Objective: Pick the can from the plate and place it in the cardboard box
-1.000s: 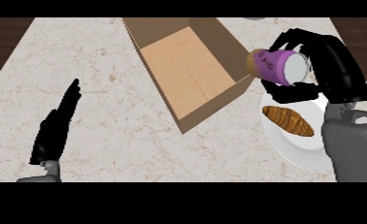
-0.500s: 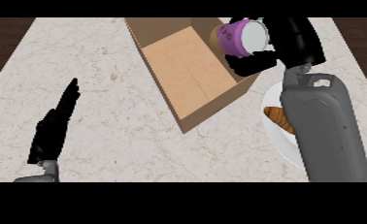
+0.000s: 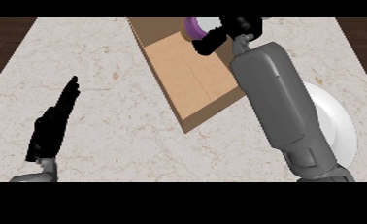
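A purple can [image 3: 195, 26] with a white end lies tilted at the far end of the open cardboard box [image 3: 185, 75]. My right hand [image 3: 228, 30] is curled round it, fingers and thumb partly hiding it, over the box's far part. The grey right forearm runs down over the box's right wall. The white plate [image 3: 335, 121] lies at the right, mostly behind that forearm. My left hand [image 3: 54, 123] rests open at the lower left, fingers pointing up.
The pale marble counter [image 3: 100, 58] spreads left of the box. A dark strip [image 3: 14, 29] marks the counter's far left edge, and another shows at the far right.
My right hand has carried the can from above the plate leftward and farther away, over the far end of the box. The forearm now covers much of the plate. The left hand stayed put.
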You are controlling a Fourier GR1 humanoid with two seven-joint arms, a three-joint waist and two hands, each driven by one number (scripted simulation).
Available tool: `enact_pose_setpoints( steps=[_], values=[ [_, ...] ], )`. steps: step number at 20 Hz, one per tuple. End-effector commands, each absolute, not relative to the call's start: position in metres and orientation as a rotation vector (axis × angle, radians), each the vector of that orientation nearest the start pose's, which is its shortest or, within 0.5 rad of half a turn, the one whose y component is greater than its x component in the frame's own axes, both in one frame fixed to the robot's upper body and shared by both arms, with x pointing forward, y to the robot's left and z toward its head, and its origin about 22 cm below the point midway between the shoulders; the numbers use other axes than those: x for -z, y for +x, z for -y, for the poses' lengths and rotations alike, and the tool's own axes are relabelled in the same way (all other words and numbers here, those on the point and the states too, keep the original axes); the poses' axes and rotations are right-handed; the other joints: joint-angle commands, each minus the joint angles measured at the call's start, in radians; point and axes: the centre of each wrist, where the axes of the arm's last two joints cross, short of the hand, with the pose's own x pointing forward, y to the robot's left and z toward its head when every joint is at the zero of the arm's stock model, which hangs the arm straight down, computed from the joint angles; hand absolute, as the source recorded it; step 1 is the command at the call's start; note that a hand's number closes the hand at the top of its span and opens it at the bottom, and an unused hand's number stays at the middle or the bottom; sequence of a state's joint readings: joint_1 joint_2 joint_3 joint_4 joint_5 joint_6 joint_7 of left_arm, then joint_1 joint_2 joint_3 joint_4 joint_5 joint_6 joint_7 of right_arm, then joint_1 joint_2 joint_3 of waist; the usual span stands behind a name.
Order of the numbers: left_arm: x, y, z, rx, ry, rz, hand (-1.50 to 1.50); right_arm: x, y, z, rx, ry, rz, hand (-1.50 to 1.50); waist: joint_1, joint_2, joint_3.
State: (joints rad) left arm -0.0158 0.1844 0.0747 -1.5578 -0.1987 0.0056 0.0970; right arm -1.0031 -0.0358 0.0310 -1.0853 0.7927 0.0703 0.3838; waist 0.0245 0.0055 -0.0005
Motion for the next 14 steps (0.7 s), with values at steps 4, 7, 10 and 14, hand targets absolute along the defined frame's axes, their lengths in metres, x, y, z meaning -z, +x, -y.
enact_pose_setpoints(
  steps=[4,7,10,14],
  values=[
    [-0.012,0.243,-0.283,0.212,0.350,1.461,0.00,-0.157,0.431,0.062,-0.910,-0.715,1.500,1.50,0.009,0.003,0.000],
    [-0.001,0.248,-0.275,0.226,0.338,1.468,0.00,-0.122,0.436,0.073,-0.810,-0.708,1.454,1.50,0.020,0.009,0.000],
    [-0.026,0.259,-0.276,0.238,0.342,1.479,0.00,-0.127,0.446,0.070,-0.781,-0.673,1.410,-1.50,0.032,0.011,0.000],
    [-0.007,0.261,-0.255,0.245,0.330,1.478,0.00,-0.118,0.449,0.068,-0.750,-0.664,1.460,-1.50,0.047,0.020,0.000]
  ],
)
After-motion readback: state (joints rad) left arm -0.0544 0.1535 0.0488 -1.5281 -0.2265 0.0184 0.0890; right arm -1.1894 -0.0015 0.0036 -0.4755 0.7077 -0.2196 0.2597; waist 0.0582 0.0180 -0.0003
